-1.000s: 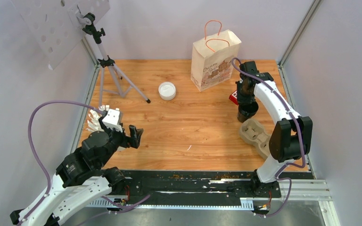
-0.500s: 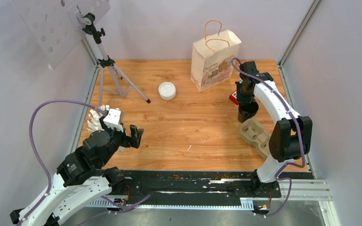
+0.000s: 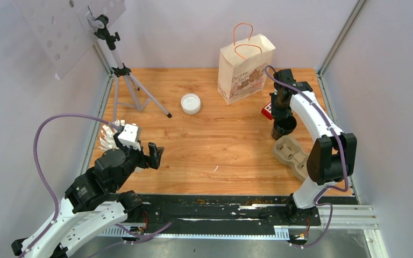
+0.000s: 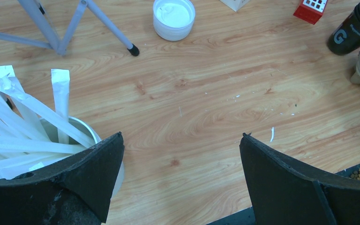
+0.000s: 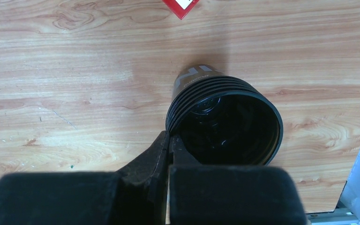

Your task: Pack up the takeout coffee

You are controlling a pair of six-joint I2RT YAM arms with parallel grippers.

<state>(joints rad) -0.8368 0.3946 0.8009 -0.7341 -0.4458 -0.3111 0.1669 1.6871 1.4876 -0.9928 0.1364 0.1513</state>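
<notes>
Dark cups (image 5: 225,124), one stack, right hand (image 5: 169,140) pinching rim, one paper bag (image 3: 246,70)

We see our right gripper (image 5: 169,152) pinching the near rim of a lidless stack of dark cups (image 5: 225,122) on the wooden table (image 5: 75,70). A red box (image 5: 182,5) peeks in at the top edge.

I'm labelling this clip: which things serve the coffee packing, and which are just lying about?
Job: stacked dark cups, rim pinched by right gripper; pulp cup carrier; paper bag.
Lying about: tripod; red box; wrapped straws; white lid.
</notes>
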